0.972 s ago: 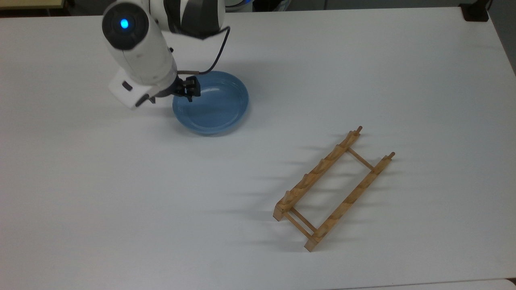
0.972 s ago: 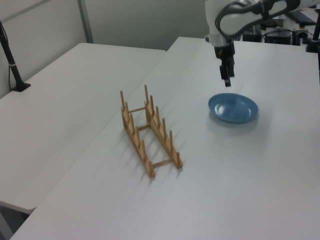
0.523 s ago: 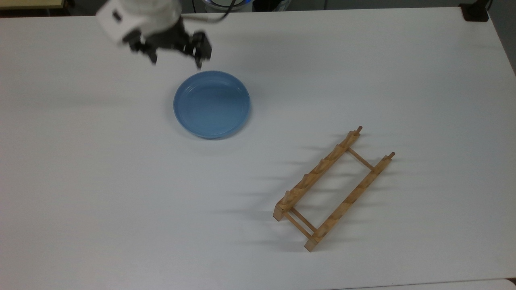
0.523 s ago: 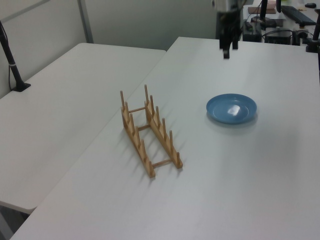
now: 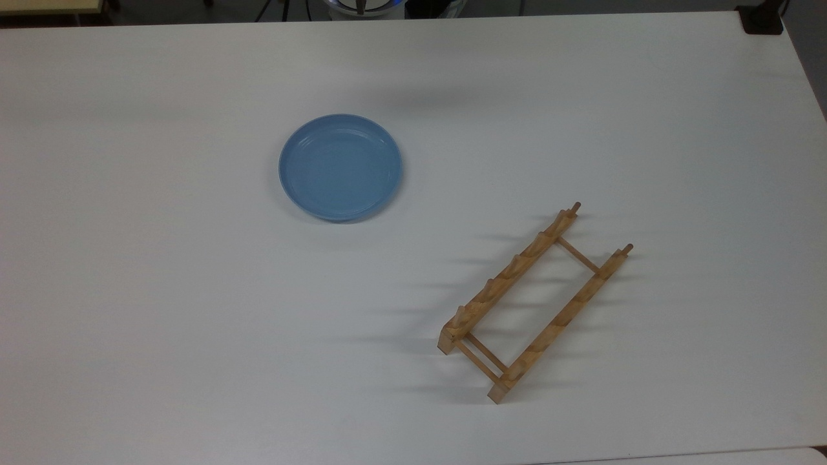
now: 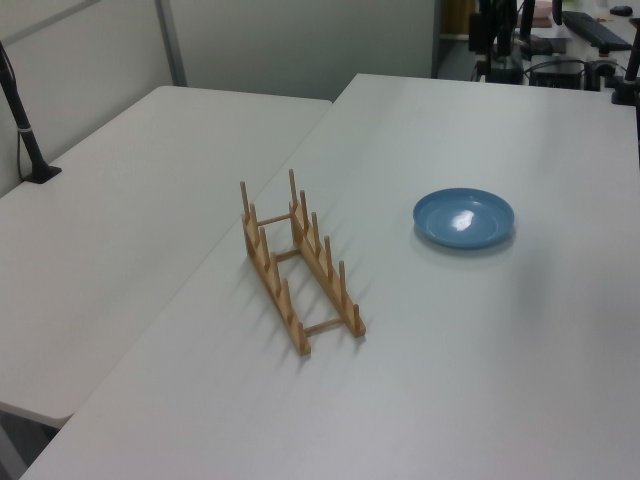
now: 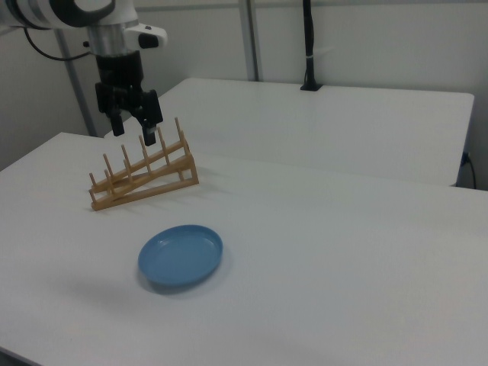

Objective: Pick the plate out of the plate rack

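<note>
Lifting up and away, the gripper (image 7: 134, 131) now hangs high over the table (image 5: 161, 323) with its two fingers spread apart and nothing between them. A second ago it was low down, right over the edge of the plate (image 5: 340, 166). Half a second ago it was just past the plate's edge in the top view. Now it has gone well clear.

The plate did not go with it. It lies flat on the table, far below the gripper and a little right of it in the right view. Nothing touches it.

The plate rack (image 5: 535, 303) stands well apart from the plate, with no plate in any of its slots. In the right view the rack (image 7: 145, 179) looks to be just under the gripper, but the gripper is much higher up.

I think this means the job is as good as done. The plate is out of the rack, it sits safe on the table, and the gripper has let go and pulled back.
</note>
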You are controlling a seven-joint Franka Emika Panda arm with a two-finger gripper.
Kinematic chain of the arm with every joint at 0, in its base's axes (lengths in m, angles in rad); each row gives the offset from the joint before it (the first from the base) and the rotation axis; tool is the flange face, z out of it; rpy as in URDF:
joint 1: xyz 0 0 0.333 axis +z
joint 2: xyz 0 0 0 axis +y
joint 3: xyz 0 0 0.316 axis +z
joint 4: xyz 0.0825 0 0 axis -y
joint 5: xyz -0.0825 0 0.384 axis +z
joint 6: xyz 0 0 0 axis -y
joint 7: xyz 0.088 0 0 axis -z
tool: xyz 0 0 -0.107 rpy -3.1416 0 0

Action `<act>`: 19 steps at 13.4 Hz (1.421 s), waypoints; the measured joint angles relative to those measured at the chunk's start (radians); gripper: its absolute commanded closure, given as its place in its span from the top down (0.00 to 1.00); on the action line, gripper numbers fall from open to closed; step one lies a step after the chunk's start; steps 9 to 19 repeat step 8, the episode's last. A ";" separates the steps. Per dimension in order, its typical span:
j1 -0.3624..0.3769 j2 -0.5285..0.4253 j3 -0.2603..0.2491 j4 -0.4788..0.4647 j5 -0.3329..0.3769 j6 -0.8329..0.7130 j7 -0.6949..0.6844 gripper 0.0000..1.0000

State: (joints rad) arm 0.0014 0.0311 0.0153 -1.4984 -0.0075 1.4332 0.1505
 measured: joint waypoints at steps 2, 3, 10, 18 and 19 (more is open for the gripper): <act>0.005 -0.007 0.000 0.000 0.000 0.026 -0.020 1.00; 0.005 -0.007 0.000 -0.004 0.000 0.073 -0.040 1.00; 0.004 0.007 -0.001 -0.036 0.000 0.230 -0.067 1.00; 0.004 0.007 -0.001 -0.036 0.000 0.230 -0.067 1.00; 0.004 0.007 -0.001 -0.036 0.000 0.230 -0.067 1.00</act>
